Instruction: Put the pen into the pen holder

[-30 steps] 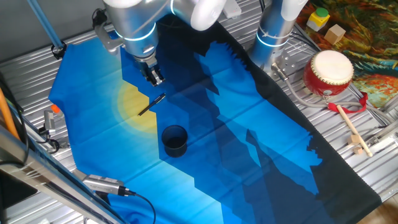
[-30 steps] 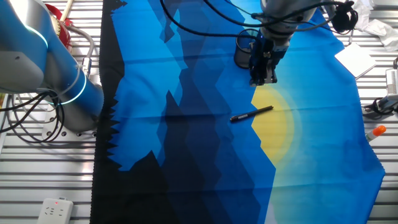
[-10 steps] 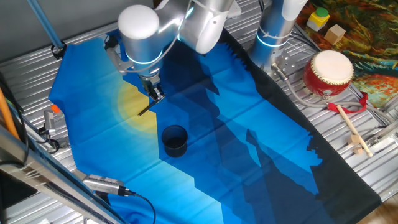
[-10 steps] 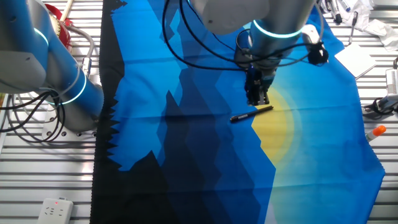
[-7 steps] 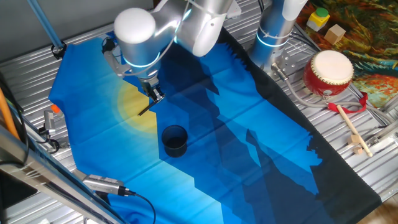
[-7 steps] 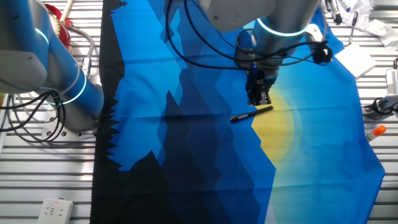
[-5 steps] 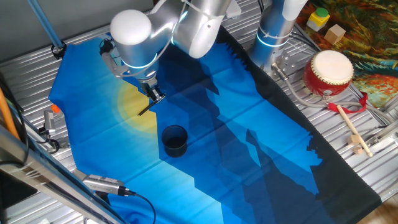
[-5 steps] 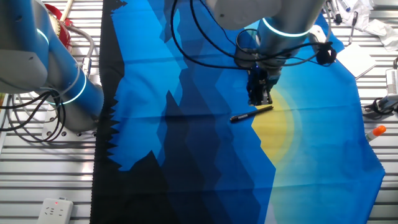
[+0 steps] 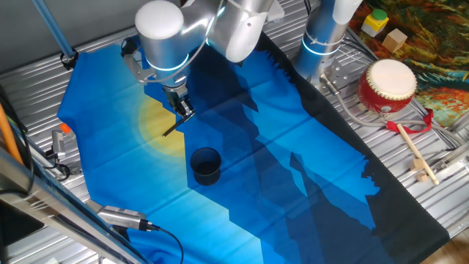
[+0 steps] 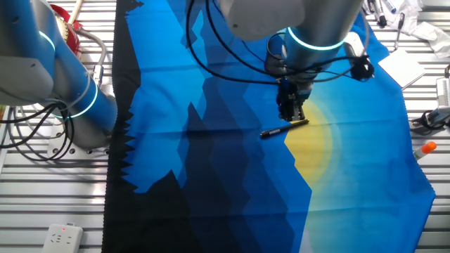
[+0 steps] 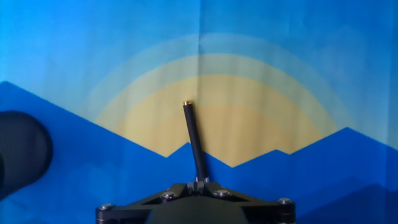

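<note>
The thin black pen (image 9: 174,126) lies flat on the yellow sun patch of the blue cloth; it also shows in the other fixed view (image 10: 285,128). My gripper (image 9: 184,112) hangs just above the pen's near end, jaws together and holding nothing. In the hand view the pen (image 11: 194,140) runs away from the gripper (image 11: 199,183), and its near part is hidden under the fingers. The dark cylindrical pen holder (image 9: 206,166) stands upright on the cloth a short way from the pen. It shows at the left edge of the hand view (image 11: 18,152) and is mostly hidden behind my arm in the other fixed view.
A red-and-white drum (image 9: 387,84) and a wooden drumstick (image 9: 414,154) lie off the cloth at the right. A second robot base (image 10: 74,98) stands by the cloth's dark edge. Cables and an orange-tipped marker (image 10: 424,148) lie at the cloth's sides.
Over three seconds the gripper came almost straight down to just above the pen. In the last second it shifted only slightly. The pen has not moved.
</note>
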You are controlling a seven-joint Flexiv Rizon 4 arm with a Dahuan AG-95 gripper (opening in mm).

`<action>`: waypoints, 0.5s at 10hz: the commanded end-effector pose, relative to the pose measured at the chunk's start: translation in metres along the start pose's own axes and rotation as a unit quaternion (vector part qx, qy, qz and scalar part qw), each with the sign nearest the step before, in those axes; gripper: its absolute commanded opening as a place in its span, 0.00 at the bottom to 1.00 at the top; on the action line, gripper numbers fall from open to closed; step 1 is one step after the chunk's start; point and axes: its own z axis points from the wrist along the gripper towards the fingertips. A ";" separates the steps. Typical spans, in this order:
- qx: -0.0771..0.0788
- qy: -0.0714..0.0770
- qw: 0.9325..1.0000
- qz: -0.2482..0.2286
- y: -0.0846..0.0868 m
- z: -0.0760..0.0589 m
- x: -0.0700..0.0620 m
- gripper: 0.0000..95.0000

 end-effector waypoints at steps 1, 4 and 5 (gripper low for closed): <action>-0.003 0.048 0.999 0.004 0.000 0.000 0.000 0.00; 0.003 0.050 0.998 -0.044 0.000 0.000 0.000 0.00; 0.004 0.049 0.997 -0.054 0.000 0.000 0.000 0.00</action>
